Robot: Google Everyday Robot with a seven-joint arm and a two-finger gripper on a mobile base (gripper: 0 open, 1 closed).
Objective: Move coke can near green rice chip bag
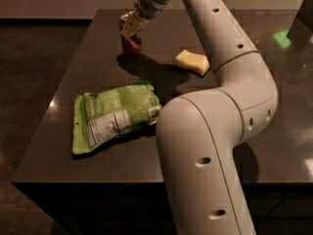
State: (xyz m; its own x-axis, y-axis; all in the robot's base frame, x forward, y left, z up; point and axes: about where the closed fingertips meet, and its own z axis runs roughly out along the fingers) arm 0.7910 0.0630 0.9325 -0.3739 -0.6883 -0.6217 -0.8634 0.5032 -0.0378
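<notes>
The coke can (pixel 132 45), small and red, stands upright at the far left part of the dark table (pixel 73 58). My gripper (pixel 131 27) comes down from above and is shut on the can's upper part, which it partly hides. I cannot tell whether the can's base touches the table. The green rice chip bag (pixel 115 115), crinkled with a white label, lies flat nearer the front left, well apart from the can.
A pale yellow sponge (pixel 191 61) lies to the right of the can. My white arm (pixel 210 146) fills the front middle and right of the view. The table's left edge borders a dark floor.
</notes>
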